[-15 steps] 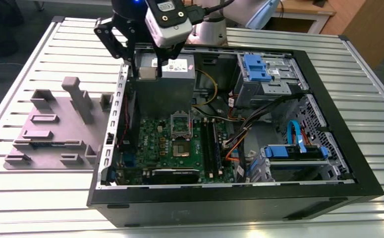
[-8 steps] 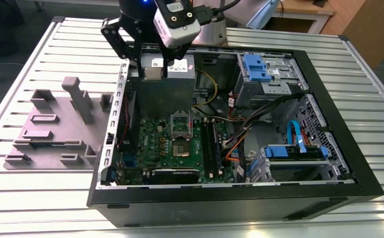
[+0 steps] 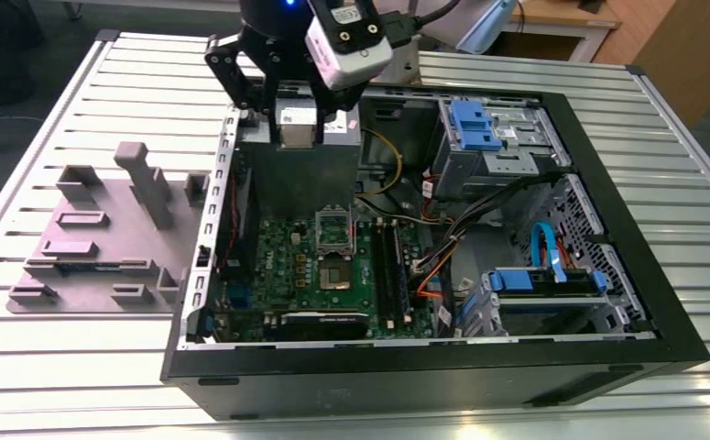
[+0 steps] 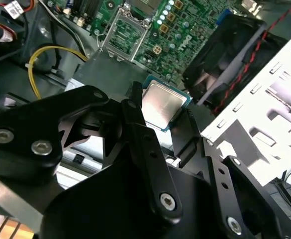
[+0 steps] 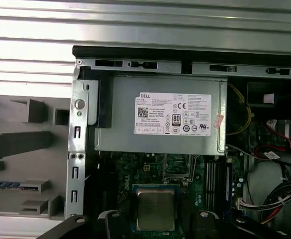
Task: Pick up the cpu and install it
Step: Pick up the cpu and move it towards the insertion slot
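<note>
Gripping the cpu (image 4: pixel 163 103) by two opposite edges, my gripper (image 4: pixel 162 112) is clenched on it, with a black fingertip (image 4: pixel 135 112) pressed against each side in the second wrist view. The chip is a small flat square: a silvery metal lid on a thin green board whose rim shows around it. It hangs in the air, slightly tilted, touching nothing but my fingers.

I judge it very light and stiff. The lid looks smooth and probably slippery, and the underside, which I cannot see, is likely delicate. The safest hold is the one I have: on the board's edges, with modest pressure, leaving lid and underside untouched.

In the exterior view my gripper (image 3: pixel 293 110) sits near the top of the frame, left of centre. It hovers over the grey power supply box (image 3: pixel 306 179) at the far end of the open computer case (image 3: pixel 629 238). The socket (image 3: pixel 333 271), a metal frame with a dark centre, lies near the middle of the frame on the green motherboard (image 3: pixel 288 266), well apart from the chip. At the exterior view's left a grey fixture tray (image 3: pixel 98 243) rests on the slatted metal table (image 3: pixel 73 367).
</note>
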Motion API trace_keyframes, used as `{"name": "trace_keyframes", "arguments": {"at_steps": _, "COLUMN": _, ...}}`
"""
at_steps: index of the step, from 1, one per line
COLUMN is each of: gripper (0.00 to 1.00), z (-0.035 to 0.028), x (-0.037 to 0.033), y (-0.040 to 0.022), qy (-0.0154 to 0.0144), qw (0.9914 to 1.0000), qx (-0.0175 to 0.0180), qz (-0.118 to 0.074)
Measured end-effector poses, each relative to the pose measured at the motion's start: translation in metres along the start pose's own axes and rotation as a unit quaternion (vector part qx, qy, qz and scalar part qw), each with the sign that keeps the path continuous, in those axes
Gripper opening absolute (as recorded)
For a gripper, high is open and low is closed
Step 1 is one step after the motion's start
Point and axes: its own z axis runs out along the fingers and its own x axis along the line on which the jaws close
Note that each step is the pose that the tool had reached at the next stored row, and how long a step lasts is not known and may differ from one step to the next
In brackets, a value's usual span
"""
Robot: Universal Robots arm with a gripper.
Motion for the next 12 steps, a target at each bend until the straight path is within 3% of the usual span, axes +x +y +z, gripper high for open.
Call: {"name": "trace_keyframes", "arguments": {"at_steps": 12, "gripper": 0.47, "z": 0.0001, "x": -0.0276, "y": -0.0010, "qy": 0.0000, "qw": 1.00000, "qx": 0.0000, "qz": 0.000}}
